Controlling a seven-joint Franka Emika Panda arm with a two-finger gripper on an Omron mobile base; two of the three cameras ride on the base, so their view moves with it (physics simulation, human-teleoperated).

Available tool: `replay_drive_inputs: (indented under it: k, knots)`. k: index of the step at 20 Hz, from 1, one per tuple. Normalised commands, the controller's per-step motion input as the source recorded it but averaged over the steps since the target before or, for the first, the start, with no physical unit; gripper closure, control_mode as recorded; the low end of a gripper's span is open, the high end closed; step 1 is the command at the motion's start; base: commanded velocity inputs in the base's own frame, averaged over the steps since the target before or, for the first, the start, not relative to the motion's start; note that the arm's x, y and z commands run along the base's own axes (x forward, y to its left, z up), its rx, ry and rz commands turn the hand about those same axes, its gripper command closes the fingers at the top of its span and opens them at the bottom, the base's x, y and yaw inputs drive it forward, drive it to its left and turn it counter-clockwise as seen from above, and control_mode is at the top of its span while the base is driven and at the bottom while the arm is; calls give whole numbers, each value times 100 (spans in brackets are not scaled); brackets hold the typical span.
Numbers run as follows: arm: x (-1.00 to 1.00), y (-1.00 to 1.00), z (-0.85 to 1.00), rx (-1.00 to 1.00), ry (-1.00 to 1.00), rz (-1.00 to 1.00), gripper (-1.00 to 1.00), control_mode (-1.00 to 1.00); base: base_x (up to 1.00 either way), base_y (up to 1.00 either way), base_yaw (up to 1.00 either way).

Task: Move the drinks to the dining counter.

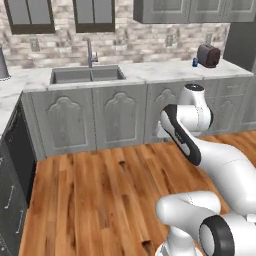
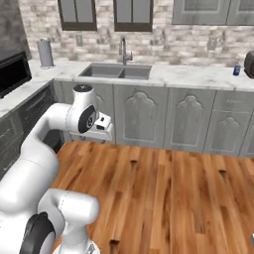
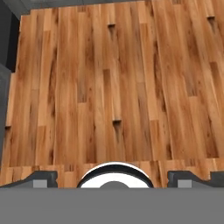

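One drink in sight, the blue soda can [image 1: 195,62], upright on the marble worktop [image 1: 150,71] just beside a dark toaster [image 1: 208,55], well ahead of the hand [image 3: 113,177] and off to its right. Hand points down at bare wood floor [image 3: 109,87], fingers spread, holding nothing. Base likely needs to drive closer before any reach. Sink [image 1: 87,75] sits ahead-left.

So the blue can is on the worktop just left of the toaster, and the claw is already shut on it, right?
Not quite. The blue can does stand on the worktop just left of the toaster, as the left base view shows. But the claw is not on it: the hand view has its fingertips wide apart over bare wooden floor, holding nothing.
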Motion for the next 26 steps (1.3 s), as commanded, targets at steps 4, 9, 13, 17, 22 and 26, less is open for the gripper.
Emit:
replay_drive_inputs:
  k: [4,9,13,17,22,26]
  knots:
    - [0,0,0,0,0,0,-100,100,100,19,0]
    - [0,0,0,0,0,0,-100,100,100,15,0]
    - [0,0,0,0,0,0,-100,100,100,15,0]
    - [0,0,0,0,0,0,-100,100,100,3,0]
    - [0,0,0,0,0,0,-100,100,100,0,0]
    - [0,0,0,0,0,0,-100,100,100,0,0]
